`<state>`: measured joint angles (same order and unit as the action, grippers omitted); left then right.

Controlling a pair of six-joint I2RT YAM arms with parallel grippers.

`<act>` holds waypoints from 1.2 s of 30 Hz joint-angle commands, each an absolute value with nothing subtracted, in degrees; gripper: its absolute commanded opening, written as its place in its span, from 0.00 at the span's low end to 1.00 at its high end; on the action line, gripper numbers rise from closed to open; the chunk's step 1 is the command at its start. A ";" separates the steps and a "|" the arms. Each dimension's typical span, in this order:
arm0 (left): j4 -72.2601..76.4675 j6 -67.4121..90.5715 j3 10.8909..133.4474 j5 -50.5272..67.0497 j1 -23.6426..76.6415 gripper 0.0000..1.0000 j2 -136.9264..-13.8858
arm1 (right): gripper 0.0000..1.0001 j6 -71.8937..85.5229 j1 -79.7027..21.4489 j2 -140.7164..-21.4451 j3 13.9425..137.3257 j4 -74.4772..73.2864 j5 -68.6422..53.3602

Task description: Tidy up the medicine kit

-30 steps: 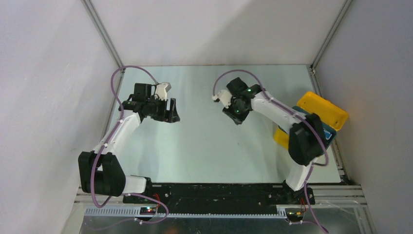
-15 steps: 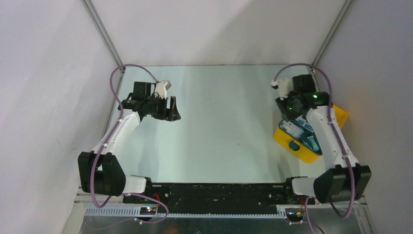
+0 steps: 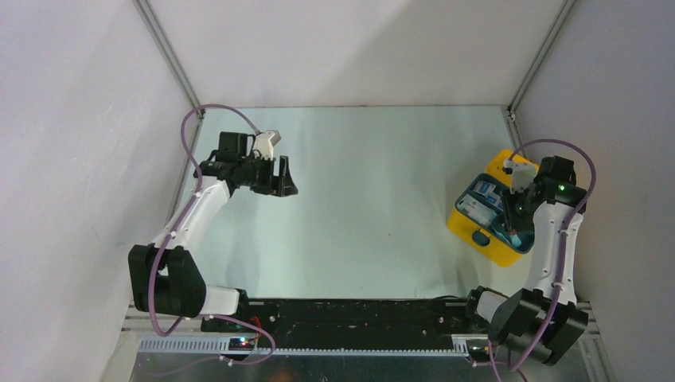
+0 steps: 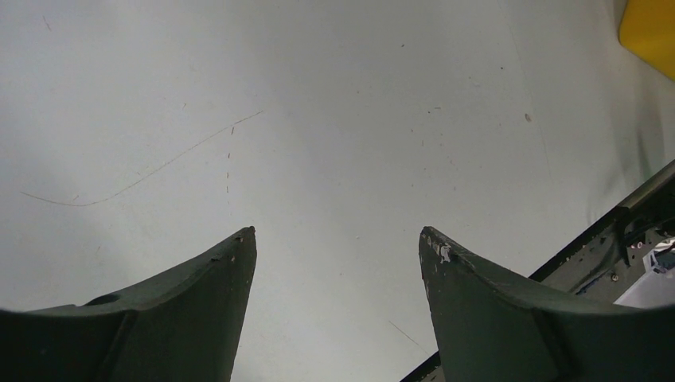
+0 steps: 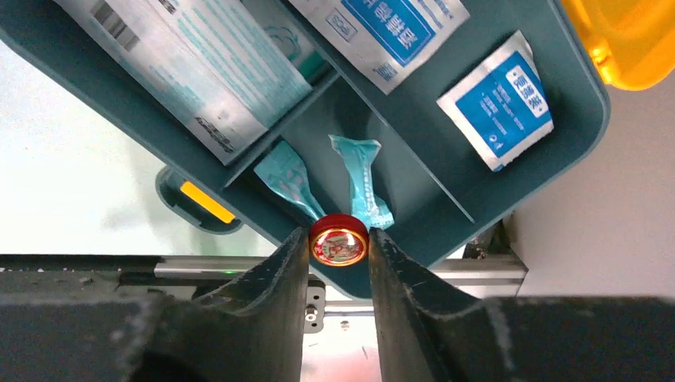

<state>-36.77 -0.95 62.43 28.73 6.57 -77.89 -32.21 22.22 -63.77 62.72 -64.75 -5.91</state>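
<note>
The right gripper [image 5: 338, 263] has its two dark, matte, wedge-shaped fingers drawn narrow around a small round red tin [image 5: 338, 245] with a glossy lid, pinched at the very tips. Just beyond those tips sits the open medicine kit [image 3: 462, 225], a boxy bright-yellow plastic case with rounded corners. Its dark-teal divided tray [image 5: 509, 175] fills the wrist view. In the compartment straight ahead of the fingers lie two crinkled teal wrappers [image 5: 362, 179]. Further ahead to the right is a flat square white-and-blue sachet [image 5: 495, 99], and ahead to the left a long, smooth white pack [image 5: 191, 72]. A rounded teal latch [image 5: 199, 203] with a yellow inset lies left of the fingertips. The left gripper [image 4: 334, 255] hangs with its fingers spread wide and nothing between them over the pale, finely scratched table [image 4: 318, 119]. The kit is well apart from it, only a yellow corner showing.
</note>
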 commanded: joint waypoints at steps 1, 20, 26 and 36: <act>-36.14 -0.44 65.21 30.63 6.40 0.79 -78.84 | 0.40 -32.93 25.00 -62.70 62.64 -64.28 -7.65; -37.13 2.92 75.37 33.09 14.57 0.79 -87.90 | 0.72 -24.09 58.19 -66.82 61.82 -60.82 -36.47; -37.13 2.51 73.31 32.92 14.68 0.78 -87.28 | 0.72 -26.37 60.58 -73.53 60.77 -63.05 -46.21; -37.14 2.33 72.75 32.38 14.69 0.78 -86.85 | 0.79 -29.84 53.57 -78.70 59.54 -66.62 -56.29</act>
<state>-37.78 2.11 72.84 31.73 14.61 -87.88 -28.58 58.00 -80.12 59.57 -64.07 -50.26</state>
